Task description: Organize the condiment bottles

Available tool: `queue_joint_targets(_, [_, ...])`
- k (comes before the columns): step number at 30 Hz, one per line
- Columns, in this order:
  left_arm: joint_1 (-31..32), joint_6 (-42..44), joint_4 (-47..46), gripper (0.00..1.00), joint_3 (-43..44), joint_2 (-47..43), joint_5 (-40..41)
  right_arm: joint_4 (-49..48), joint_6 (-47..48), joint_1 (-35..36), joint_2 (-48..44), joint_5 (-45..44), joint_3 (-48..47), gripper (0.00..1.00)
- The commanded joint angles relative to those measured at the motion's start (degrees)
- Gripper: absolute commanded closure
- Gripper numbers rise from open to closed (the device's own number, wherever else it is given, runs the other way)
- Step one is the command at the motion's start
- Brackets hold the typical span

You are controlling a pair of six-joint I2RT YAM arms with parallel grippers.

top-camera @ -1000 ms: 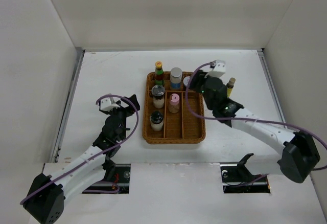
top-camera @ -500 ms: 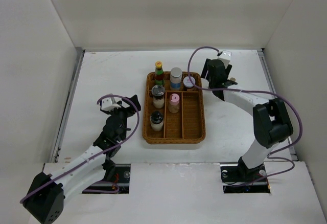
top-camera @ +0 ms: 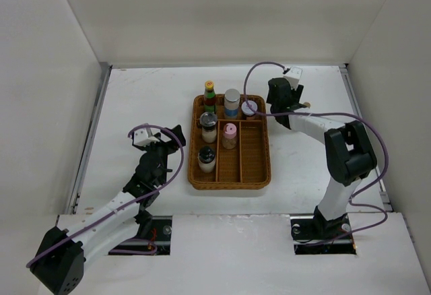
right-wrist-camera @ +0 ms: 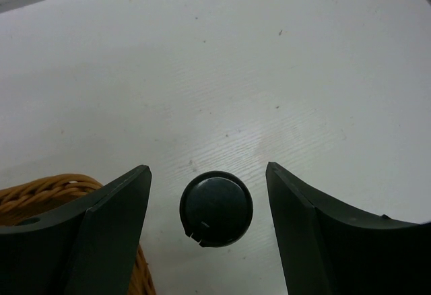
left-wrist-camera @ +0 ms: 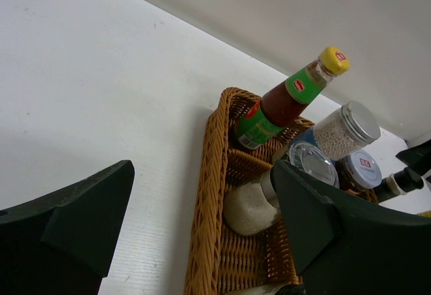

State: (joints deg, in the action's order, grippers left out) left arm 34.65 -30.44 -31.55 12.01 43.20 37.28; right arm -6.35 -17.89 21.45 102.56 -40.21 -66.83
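Right gripper sits toward the far right corner of the bench, jaws wide open and straddling the dark-capped bottle. There's a visible gap on both sides, so it has hold of nothing. That bottle stands upright on the bench surface, just outside the far right corner of the wicker tray. Left gripper is over the bench between the tray and the left edge, aimed at the tray, jaws also wide open and empty. The tray is mid-bench and holds six items. Along its left side, far to near: green bottle, far shaker, near shaker. In the middle strip: grey-lidded jar at the far end, with pink-capped bottle nearer. Small labelled-lid jar is in the far right corner of the tray. All stand upright as far as the overhead view shows.
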Motion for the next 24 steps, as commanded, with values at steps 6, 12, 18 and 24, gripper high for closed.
queue_joint_targets(6, [-0.25,-0.41,-3.17,0.15,-0.23,-0.49,-0.54,0.2,-1.62,0.3,1.06,-0.31,-1.99,0.33])
queue_joint_targets(12, [0.02,-0.5,-3.43,0.15,0.03,0.31,-0.54,0.37,-3.9,0.3,0.88,1.44,-0.24,0.35])
queue_joint_targets(18, [-0.24,-0.5,-3.69,0.15,-0.23,-0.04,-0.54,0.72,-5.31,0.3,1.5,2.85,-0.15,0.45])
queue_joint_targets(24, [-0.25,-0.5,-3.69,0.16,-0.32,-0.13,-0.54,0.99,-5.4,0.3,0.88,2.85,0.29,0.47])
